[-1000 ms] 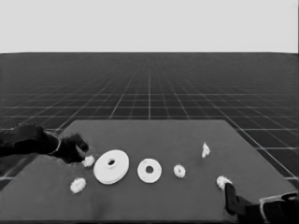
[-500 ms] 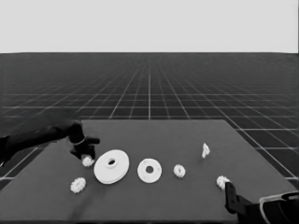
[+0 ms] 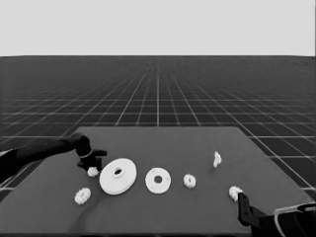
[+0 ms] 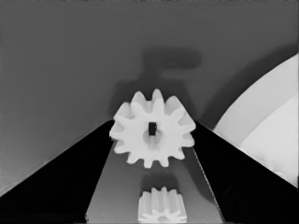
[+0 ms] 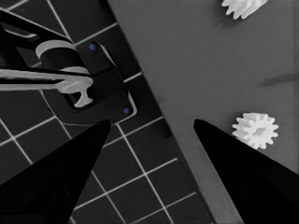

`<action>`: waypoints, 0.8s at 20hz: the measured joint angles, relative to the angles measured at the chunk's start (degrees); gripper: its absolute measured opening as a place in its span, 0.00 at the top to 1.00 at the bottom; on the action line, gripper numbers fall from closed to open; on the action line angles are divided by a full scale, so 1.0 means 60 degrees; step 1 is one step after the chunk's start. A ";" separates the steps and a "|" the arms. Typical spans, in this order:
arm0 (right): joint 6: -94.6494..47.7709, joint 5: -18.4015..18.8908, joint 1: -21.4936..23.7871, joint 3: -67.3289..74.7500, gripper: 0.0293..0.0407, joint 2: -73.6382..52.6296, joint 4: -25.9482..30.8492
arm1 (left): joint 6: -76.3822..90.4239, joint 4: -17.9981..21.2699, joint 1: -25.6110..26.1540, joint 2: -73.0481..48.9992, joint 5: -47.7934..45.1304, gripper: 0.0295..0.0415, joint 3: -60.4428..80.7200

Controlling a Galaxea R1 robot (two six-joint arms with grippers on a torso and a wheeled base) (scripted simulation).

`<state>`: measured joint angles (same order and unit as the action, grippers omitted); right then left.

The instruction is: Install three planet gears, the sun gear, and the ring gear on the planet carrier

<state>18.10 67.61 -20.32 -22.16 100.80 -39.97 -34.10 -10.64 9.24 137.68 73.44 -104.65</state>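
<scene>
My right end effector (image 3: 243, 207) waits at the worktop's (image 3: 197, 207) near right corner, fingers spread wide with nothing between them, and a small gear (image 3: 235, 192) lies just beside it on the surface. Over on the near left sits another gear (image 3: 82, 195), alone. A little farther in, the smaller round part (image 3: 158, 180) lies flat with a gear (image 3: 189, 180) just to its right, and the larger round part (image 3: 118, 176) rests beside it on the left. My left end effector (image 4: 153, 140) hangs right over a gear (image 4: 152, 129) next to that larger part's rim; the toothed wheel sits between my fingers, though I cannot tell if they grip it. Farther back and to the left of the gear by my right end effector lies the thin white piece (image 3: 217, 158)
</scene>
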 joint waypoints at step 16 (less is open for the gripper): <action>0.0000 0.0000 0.0000 0.0000 0.19 0.0000 0.0000 | -0.0519 0.0887 -0.1734 -0.0739 0.1505 0.86 0.1456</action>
<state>18.10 67.61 -20.32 -22.16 100.80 -39.97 -37.21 -5.32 -1.16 133.25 82.47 -95.91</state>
